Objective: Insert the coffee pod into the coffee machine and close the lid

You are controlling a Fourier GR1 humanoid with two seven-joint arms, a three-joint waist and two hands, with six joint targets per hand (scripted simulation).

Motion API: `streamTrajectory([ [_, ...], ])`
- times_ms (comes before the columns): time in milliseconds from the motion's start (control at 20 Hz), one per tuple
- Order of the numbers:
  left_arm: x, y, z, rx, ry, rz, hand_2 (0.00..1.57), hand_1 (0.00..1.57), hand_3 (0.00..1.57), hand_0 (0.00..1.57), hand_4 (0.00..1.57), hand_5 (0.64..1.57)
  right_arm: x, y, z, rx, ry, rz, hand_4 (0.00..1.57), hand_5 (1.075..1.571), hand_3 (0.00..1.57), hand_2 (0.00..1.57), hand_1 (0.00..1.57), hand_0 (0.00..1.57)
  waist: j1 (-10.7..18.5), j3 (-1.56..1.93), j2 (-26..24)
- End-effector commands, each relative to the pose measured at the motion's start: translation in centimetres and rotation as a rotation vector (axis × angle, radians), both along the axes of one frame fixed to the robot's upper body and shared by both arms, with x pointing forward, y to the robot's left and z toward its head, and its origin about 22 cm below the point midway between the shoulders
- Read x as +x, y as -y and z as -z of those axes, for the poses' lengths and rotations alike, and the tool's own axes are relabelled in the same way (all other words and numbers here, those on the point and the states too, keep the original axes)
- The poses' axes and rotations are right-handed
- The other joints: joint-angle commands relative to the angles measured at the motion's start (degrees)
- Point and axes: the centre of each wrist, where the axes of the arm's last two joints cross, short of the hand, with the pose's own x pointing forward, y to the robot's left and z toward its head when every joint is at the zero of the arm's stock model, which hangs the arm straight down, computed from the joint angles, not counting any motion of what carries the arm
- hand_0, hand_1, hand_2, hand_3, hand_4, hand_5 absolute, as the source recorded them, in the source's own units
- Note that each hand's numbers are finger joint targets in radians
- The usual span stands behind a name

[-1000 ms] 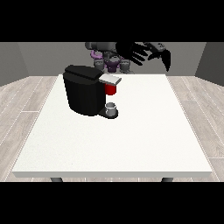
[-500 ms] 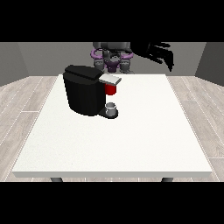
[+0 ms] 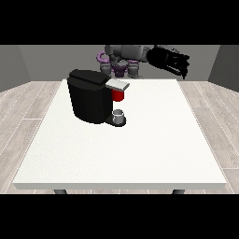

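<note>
Only the coffee machine (image 3: pixel 93 97) stands on the white table (image 3: pixel 140 149), at the view's left.

Black coffee machine (image 3: pixel 88 100) (grey lid (image 3: pixel 117 85)) on white table (image 3: pixel 140 149)

Black coffee machine (image 3: pixel 91 95) on white table (image 3: pixel 140 149); red thing at the machine (image 3: pixel 118 95); perhaps a grey cup (image 3: pixel 119 115) beneath

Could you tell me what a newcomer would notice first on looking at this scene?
Probably the black coffee machine standing left of centre on the white table, with a red thing at the machine under its grey lid. Next, the black hand raised above the table's far edge at the view's right.
</note>
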Motion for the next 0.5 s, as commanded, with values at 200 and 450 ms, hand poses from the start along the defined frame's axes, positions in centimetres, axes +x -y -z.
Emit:
streamTrajectory([
  [200,-0.1,-2.1,0.7,-0.021,-0.003,-0.028,0.00,0.00,0.00,0.00,0.35,1.571,-0.1,-2.4,2.7,0.016,0.032,-0.083,0.00,1.571,0.00,0.00,0.00,0.00,-2.53,0.00,0.21],
  [450,-1.6,-1.3,3.9,-0.023,-0.127,-0.058,0.00,0.00,0.00,0.00,0.25,1.571,-1.1,-5.2,5.4,0.045,0.001,-0.218,0.17,1.571,0.00,0.00,0.00,0.00,-5.88,0.02,-6.79],
])
